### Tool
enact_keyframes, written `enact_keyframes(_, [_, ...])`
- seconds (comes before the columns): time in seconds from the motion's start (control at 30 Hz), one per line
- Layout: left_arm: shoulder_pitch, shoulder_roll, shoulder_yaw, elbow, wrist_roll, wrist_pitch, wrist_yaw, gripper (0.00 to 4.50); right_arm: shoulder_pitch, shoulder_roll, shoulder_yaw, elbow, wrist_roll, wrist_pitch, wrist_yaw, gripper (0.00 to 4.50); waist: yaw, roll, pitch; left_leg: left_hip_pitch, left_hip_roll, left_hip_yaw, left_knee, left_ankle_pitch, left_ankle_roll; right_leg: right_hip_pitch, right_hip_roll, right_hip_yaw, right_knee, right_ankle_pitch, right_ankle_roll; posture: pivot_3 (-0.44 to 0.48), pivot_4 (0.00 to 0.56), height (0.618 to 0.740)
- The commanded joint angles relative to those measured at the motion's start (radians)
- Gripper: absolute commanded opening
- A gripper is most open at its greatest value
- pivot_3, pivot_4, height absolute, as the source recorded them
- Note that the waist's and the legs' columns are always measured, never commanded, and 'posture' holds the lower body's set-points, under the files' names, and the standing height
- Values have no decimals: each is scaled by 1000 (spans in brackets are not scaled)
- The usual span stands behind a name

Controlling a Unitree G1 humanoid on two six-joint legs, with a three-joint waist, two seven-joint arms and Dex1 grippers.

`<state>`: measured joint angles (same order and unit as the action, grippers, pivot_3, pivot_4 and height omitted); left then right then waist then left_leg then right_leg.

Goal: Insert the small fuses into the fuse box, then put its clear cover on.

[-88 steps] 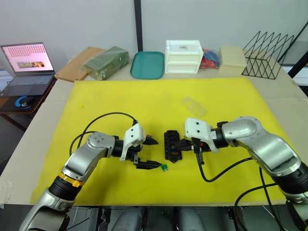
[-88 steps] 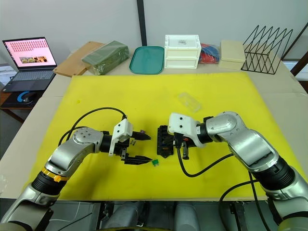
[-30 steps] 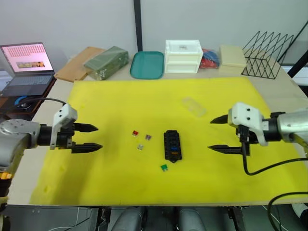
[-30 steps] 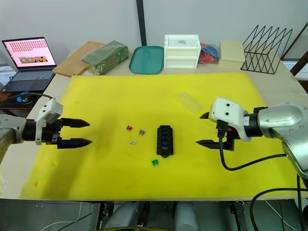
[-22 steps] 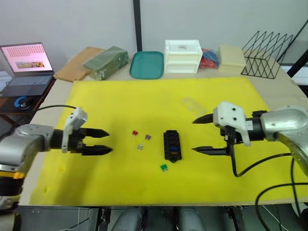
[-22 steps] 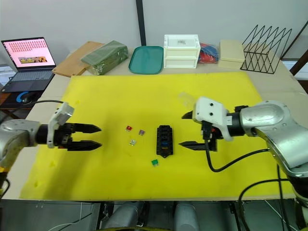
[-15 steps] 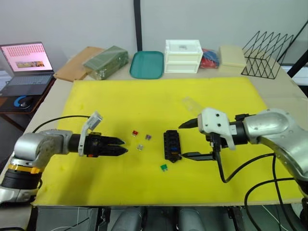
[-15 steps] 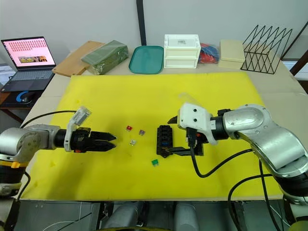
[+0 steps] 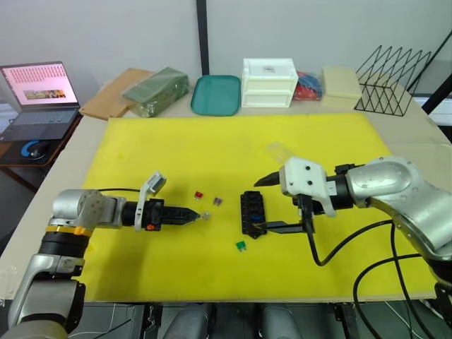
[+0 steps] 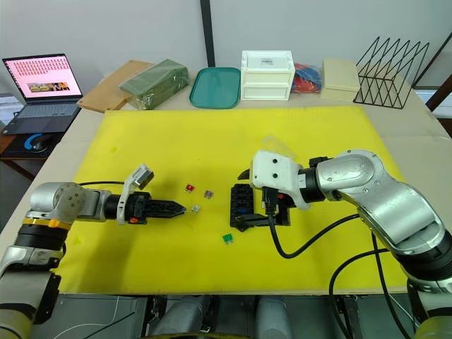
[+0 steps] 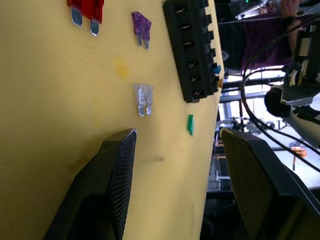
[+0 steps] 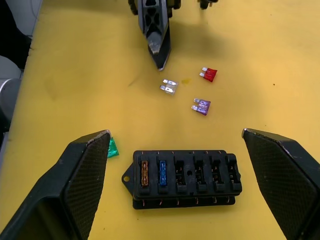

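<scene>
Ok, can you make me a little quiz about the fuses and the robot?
1. True or false: the fuse box already holds two fuses.
2. Which loose fuse lies nearest the left gripper? A red fuse, B grey fuse, C green fuse.
3. How many fuses lie loose on the mat?
Key: 1 true; 2 B; 3 four.
</scene>
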<state>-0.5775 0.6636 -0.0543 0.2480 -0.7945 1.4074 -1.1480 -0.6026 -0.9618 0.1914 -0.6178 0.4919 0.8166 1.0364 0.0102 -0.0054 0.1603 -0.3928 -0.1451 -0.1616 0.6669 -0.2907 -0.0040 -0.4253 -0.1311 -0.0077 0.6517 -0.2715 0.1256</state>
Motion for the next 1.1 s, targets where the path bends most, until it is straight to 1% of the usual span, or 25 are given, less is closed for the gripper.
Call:
enact_keyframes(0.03, [-42,-11,23,30,13,-36,18,2840,-26,-1,-6,-16,-10,-5,-3,4500,1,0,0,0,0,0,0,0,0,0,0,0,0,0,0,0,150,740])
enact_keyframes(0.17, [-132,10,58,149,47,-113,11,2840,-32,-2,3,-18,-16,-3,2,4500,0,0,0,0,0,0,0,0,0,0,0,0,0,0,0,0,150,740])
enact_keyframes(0.27, [-169,43,40,207,81,-158,-29,2840,-39,1,9,-16,-18,-2,3,4500,-4,0,0,0,0,0,0,0,0,-1,0,0,0,0,0,0,150,740])
enact_keyframes(0.4, [-208,60,4,284,134,-210,-81,2840,-58,11,16,-11,-15,5,3,4500,-8,0,0,0,0,0,-1,0,0,-1,0,0,0,0,0,0,150,740])
enact_keyframes(0.7, [-270,-20,-103,417,257,-308,-169,2840,-79,21,32,-2,-27,4,-3,4500,-2,0,0,-1,-1,0,1,0,0,-1,0,0,1,0,0,0,150,740])
enact_keyframes(0.83, [-274,-44,-131,427,289,-325,-208,2840,-72,14,25,-10,-27,8,-5,4500,-3,0,0,-1,-1,0,0,0,0,-1,0,0,1,0,0,0,150,740])
enact_keyframes(1.1, [-276,-79,-142,440,328,-335,-246,2840,-59,4,9,-29,-19,27,-18,4500,0,-1,0,-1,-1,0,1,0,0,-1,0,0,1,0,0,0,150,740])
